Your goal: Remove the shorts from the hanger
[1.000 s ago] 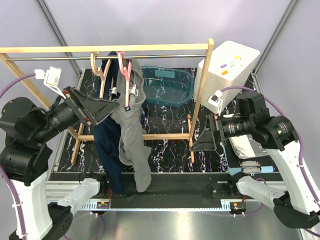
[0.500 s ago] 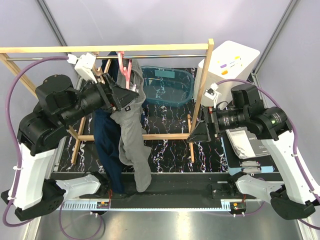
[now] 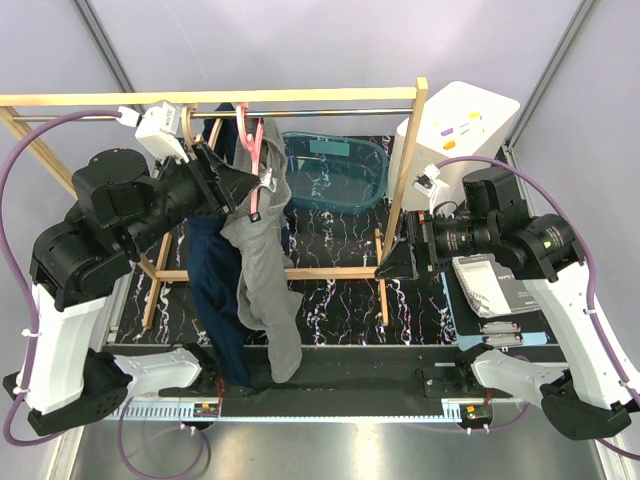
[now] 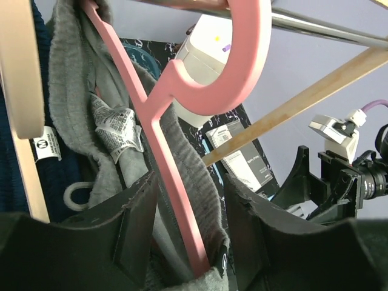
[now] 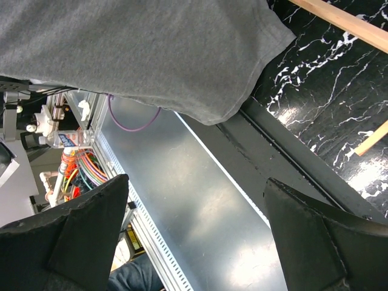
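On the left part of the rail (image 3: 330, 112), grey shorts (image 3: 262, 270) and navy shorts (image 3: 215, 290) hang, neither yet removed; the left end effector (image 4: 193, 188) stands half-open astride the pink hanger (image 4: 182, 206) and grey fabric, the right end effector (image 5: 195, 185) wide open, empty.

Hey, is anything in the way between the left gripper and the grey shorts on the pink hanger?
Nothing visible does. The left gripper straddles the waistband of the grey shorts; the stem of the pink hanger runs between its fingers too.
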`<state>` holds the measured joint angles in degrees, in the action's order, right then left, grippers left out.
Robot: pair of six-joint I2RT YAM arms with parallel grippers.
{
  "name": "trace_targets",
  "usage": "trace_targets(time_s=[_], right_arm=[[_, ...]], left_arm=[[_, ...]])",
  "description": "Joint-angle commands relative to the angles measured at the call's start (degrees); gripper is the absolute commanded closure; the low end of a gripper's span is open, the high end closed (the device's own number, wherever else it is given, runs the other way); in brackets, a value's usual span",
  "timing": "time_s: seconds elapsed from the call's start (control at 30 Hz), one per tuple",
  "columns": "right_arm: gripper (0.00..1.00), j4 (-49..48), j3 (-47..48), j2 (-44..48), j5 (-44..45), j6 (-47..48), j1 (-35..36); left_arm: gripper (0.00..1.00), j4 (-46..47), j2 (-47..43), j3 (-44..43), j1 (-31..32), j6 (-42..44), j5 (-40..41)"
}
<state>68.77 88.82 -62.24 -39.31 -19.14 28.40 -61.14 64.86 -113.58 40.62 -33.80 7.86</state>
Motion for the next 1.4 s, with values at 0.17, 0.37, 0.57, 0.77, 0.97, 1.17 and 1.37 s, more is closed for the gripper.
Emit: trace_targets(time_s=[0.17, 0.37, 0.57, 0.77, 0.97, 1.17, 1.37], right_arm=[[0.00, -2.1, 0.7, 1.0, 3.1, -0.6, 0.3], [0.00, -2.4, 0.4, 1.6, 4.6, -1.7, 0.3], [0.00, -2.8, -0.4, 2.3, 5.9, -2.6, 0.3], [0.00, -3.0, -0.8, 2.5, 6.9, -3.5, 0.3], [0.00, -3.3, -0.7, 2.6, 7.4, -3.9, 0.3], [0.00, -3.2, -1.7, 3.8, 8.1, -4.1, 0.3], [0.00, -2.6, -2.2, 4.3, 8.9, -3.5, 0.3]], left_arm=[[0.52, 1.1, 1.8, 0.2, 0.4, 1.8, 5.5], [0.53, 1.1, 2.5, 0.5, 0.3, 1.9, 6.2], [0.52, 1.2, 2.0, 4.2, 0.3, 1.7, 6.7], [0.51, 2.2, 1.1, 6.2, 0.3, 0.8, 6.6], [0.70, 3.1, 2.0, 6.1, 0.3, 1.3, 5.9], [0.96, 3.6, 2.6, 4.5, 0.4, 3.3, 7.0], [1.00, 10.3, -1.0, 9.4, 0.3, 8.1, 6.6]])
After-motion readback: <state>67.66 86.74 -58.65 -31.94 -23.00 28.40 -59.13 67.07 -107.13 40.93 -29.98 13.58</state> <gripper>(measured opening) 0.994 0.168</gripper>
